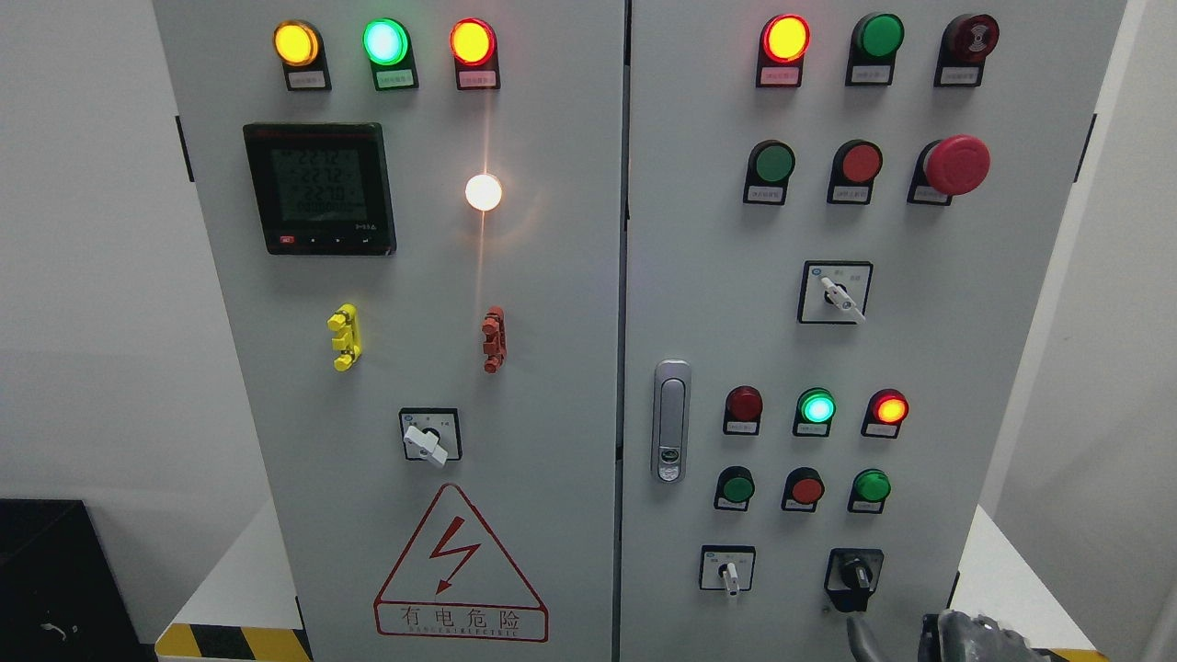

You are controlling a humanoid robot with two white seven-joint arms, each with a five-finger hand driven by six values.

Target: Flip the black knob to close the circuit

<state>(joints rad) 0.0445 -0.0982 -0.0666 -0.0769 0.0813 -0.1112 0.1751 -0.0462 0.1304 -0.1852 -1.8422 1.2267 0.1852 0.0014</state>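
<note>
1. A white wall (83,276) fills the left side; a black box (55,579) sits at the lower left corner.
2. The grey cabinet (552,276) stands on a white platform (244,579) edged with yellow-black hazard tape (230,642).
3. Its left door carries lit lamps, a digital meter (319,188), a white selector (428,441) and a red warning triangle (460,570).
4. The right door holds a red emergency button (956,164) and a latch handle (671,421).
5. The black knob (855,577) sits at that door's lower right.
6. The right robot hand (965,636) shows just below the knob; I cannot tell how its fingers stand.
</note>
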